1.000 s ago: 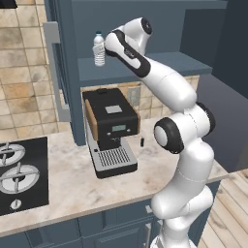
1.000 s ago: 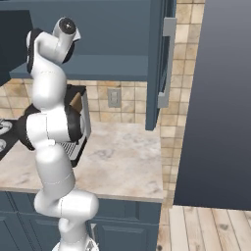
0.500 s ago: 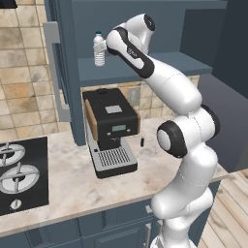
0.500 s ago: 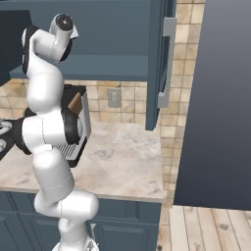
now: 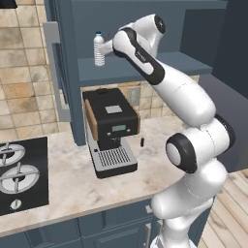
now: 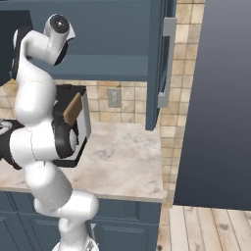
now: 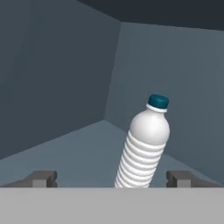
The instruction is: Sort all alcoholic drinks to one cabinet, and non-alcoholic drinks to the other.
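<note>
Currently the water bottle stands upright on the shelf of the open upper cabinet, near its left front corner, above the coffee machine on the bench. The gripper sits just beside the bottle, jaws spread wide to either side of it and gripping nothing. By judgement, the placing step for this non-alcoholic drink is complete. The next move calls for a straight withdrawal from the shelf without tipping the bottle, then travel to another drink.
</note>
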Controlling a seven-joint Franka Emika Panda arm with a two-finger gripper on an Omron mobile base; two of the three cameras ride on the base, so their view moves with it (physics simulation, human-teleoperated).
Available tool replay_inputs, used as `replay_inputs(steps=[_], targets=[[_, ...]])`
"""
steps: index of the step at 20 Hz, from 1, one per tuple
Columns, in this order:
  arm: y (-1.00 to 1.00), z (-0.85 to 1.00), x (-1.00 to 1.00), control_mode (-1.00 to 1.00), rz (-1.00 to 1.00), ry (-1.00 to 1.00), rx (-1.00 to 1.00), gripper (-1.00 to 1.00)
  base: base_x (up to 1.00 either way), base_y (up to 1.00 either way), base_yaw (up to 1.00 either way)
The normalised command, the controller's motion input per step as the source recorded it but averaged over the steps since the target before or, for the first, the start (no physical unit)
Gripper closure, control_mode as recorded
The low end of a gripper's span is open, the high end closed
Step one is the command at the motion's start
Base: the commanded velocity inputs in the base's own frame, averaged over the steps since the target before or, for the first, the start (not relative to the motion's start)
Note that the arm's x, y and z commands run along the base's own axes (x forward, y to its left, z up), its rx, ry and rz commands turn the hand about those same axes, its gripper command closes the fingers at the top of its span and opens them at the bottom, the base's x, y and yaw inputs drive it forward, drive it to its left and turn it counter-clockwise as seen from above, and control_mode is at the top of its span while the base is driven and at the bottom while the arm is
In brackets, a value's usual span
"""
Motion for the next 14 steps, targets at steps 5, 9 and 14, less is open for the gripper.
replay_inputs(steps=[5, 9, 14], targets=[[-0.16, 0.0, -0.52, -1.0, -0.01, -0.09, 0.02, -1.0, 0.0, 0.0, 0.0], [-0.14, 0.05, -0.53, -1.0, -0.02, -0.05, 0.01, -1.0, 0.0, 0.0, 0.0], [-0.09, 0.13, -0.6, -1.0, -0.06, 0.0, 0.0, -1.0, 0.0, 0.0, 0.0]])
